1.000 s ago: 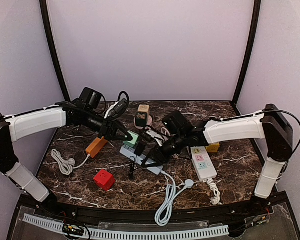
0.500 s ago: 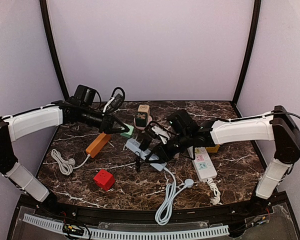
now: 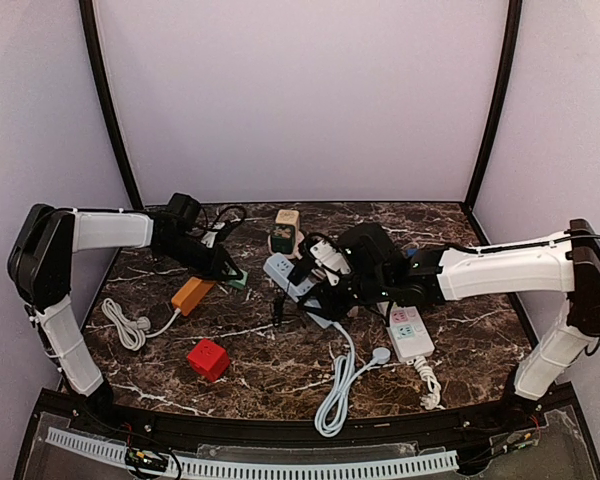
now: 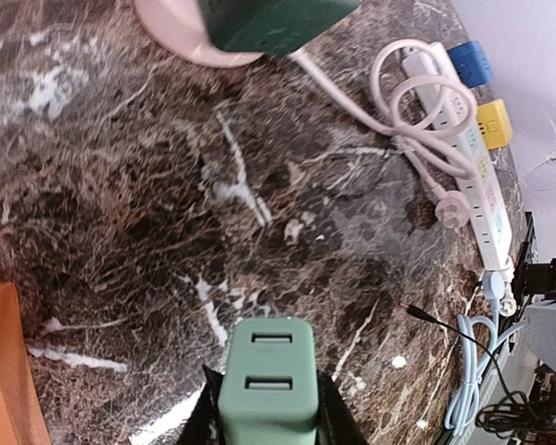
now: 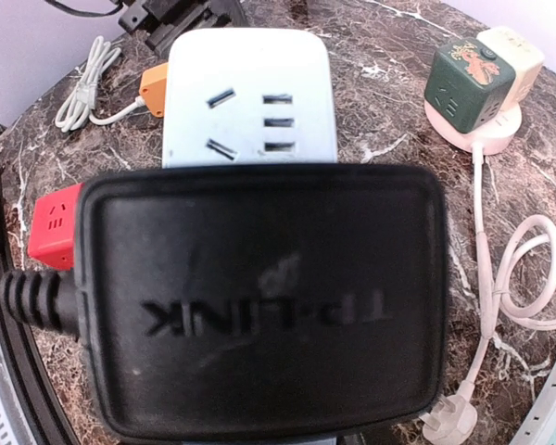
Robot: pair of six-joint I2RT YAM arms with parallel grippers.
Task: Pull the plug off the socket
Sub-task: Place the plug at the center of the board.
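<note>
At the left of the table, the left gripper is clamped narrowly on the sides of the green plug, well apart from the pale-blue socket strip at centre. The pull looks done, so the next move is probably to set the plug down. Rightward, the right gripper holds the strip near its black adapter.

The green 2-port plug is free of the pale-blue socket strip, apart on its left.
</note>
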